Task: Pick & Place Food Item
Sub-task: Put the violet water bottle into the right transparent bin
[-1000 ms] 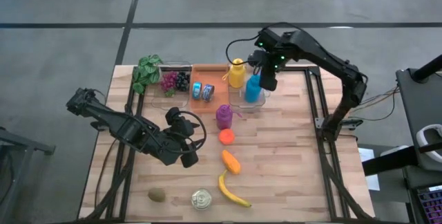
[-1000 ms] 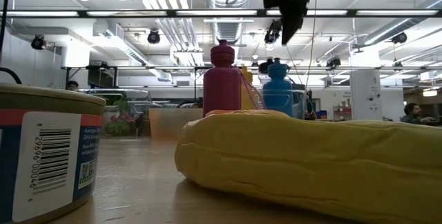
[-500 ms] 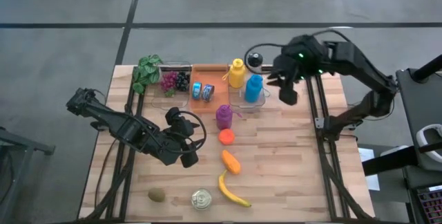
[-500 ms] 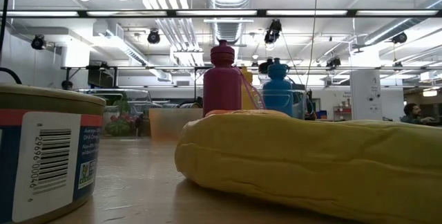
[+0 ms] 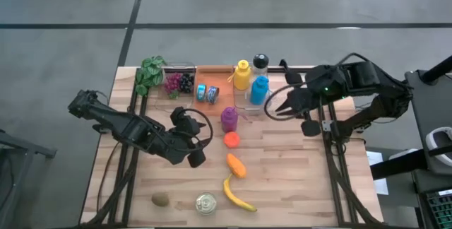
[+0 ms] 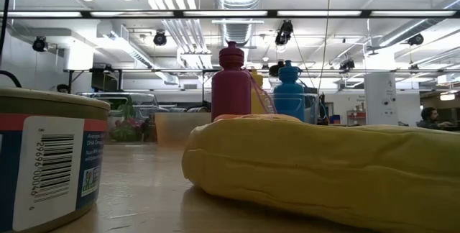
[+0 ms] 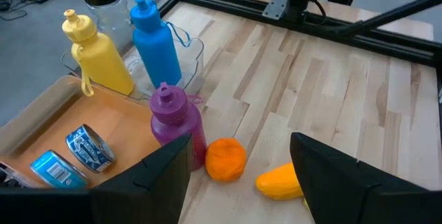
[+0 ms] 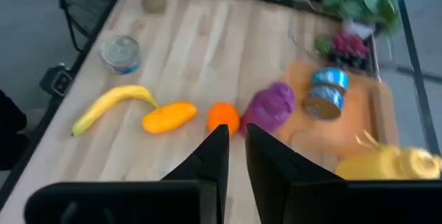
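Two grippers: left gripper (image 5: 192,157) open, nearer, orange (image 5: 232,140) at three o'clock; right gripper (image 5: 309,126) nearly closed, empty, farther off.

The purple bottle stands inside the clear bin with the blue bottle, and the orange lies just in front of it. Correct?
Not quite. The purple bottle stands on the bare table, outside the clear bin holding the blue bottle. The orange does lie beside it. The high view shows this.

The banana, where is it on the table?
In the high view the banana lies near the table's front edge, right beside the tin can and just below the orange pepper.
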You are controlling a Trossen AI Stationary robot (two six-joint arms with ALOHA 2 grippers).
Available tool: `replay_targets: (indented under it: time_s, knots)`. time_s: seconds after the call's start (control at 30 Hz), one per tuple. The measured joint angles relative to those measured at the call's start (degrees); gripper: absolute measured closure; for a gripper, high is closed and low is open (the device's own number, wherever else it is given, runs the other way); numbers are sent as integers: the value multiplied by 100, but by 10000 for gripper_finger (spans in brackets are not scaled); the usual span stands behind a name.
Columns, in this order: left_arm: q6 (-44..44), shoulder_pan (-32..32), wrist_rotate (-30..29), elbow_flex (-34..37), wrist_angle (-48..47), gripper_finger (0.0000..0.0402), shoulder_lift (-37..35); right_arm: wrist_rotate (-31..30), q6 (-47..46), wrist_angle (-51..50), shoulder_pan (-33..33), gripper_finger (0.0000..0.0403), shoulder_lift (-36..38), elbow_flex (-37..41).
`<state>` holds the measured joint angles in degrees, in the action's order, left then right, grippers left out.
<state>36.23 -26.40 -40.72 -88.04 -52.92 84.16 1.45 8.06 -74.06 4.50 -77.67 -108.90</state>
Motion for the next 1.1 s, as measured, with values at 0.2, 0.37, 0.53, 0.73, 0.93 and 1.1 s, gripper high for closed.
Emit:
replay_targets:
  time_s: [0.2,0.37,0.53,0.73,0.93,1.1]
  knots:
    - [-53,277,0,54,390,152,0,-7,79,30,165,360,44,0]
    - [-626,612,59,492,1306,158,7,4,140,35,165,358,156,0]
    - [-1073,993,390,958,2156,163,9,5,141,39,165,359,230,0]
    - [-1160,1505,898,1533,2891,169,7,3,163,46,165,360,238,0]
    - [-1640,2008,1037,2004,3515,173,7,3,166,55,165,358,207,1]
    - [-1985,2432,1685,2453,4200,177,4,3,247,67,163,359,173,17]
